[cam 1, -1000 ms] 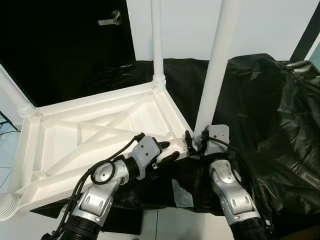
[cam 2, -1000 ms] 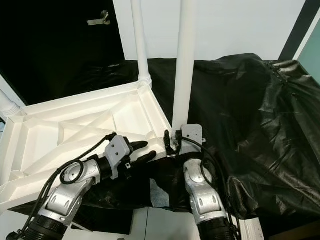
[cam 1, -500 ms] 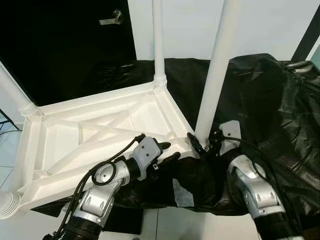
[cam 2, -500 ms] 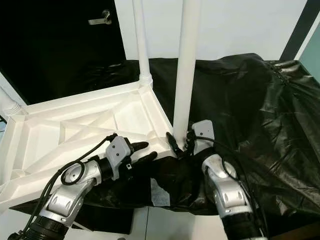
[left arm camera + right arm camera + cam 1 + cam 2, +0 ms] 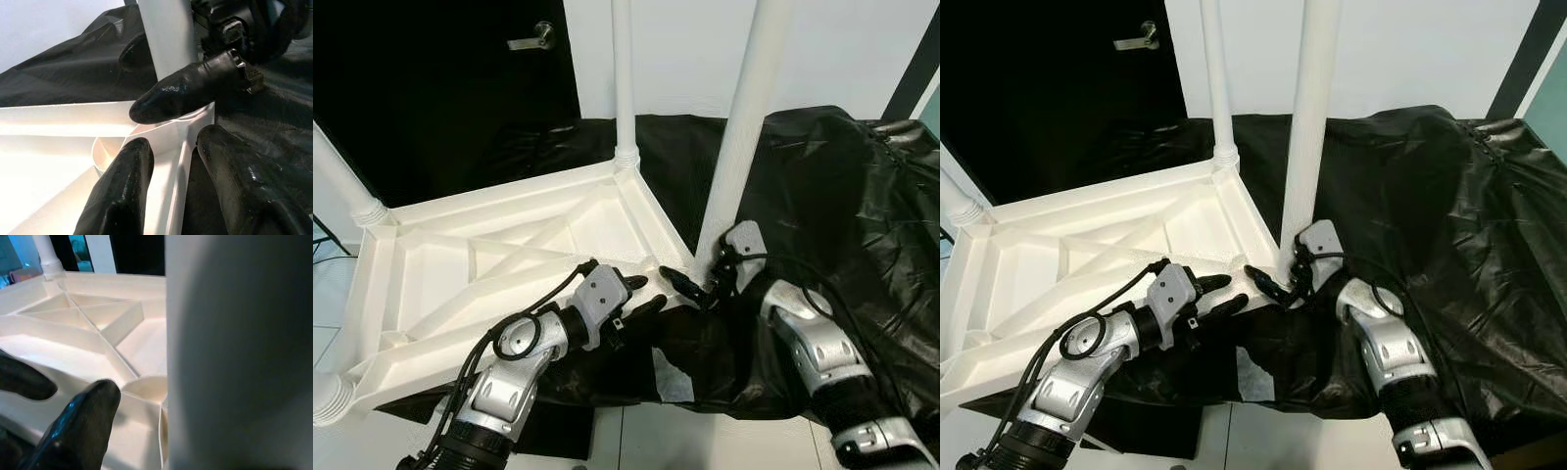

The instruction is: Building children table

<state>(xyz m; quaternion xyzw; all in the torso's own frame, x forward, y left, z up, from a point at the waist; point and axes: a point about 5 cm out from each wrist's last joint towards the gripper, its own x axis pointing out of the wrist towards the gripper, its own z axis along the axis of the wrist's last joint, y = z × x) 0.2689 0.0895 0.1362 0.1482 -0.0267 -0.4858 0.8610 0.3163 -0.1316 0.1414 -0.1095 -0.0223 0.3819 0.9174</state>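
The white table top (image 5: 509, 255) lies upside down, ribbed underside up, on a black plastic sheet (image 5: 842, 196). Upright white legs stand at its far corner (image 5: 623, 78) and left corner (image 5: 342, 186). A third leg (image 5: 739, 147) rises from the near right corner. My right gripper (image 5: 703, 282) is open around that leg's base; one finger (image 5: 186, 90) crosses its front and the other is mostly hidden behind it. On the near rim beside that corner my left gripper (image 5: 641, 296) is open, one finger (image 5: 122, 186) inside the rim and the other outside.
A black door with a silver handle (image 5: 530, 39) and a white wall stand behind. The sheet bulges up at the right. A white scrap (image 5: 671, 377) lies on the sheet below the grippers. Tiled floor (image 5: 636, 441) runs along the near edge.
My right wrist has swung round the leg's base, from in front of it to its right side, and the forearm has shifted right. The left gripper has stayed put.
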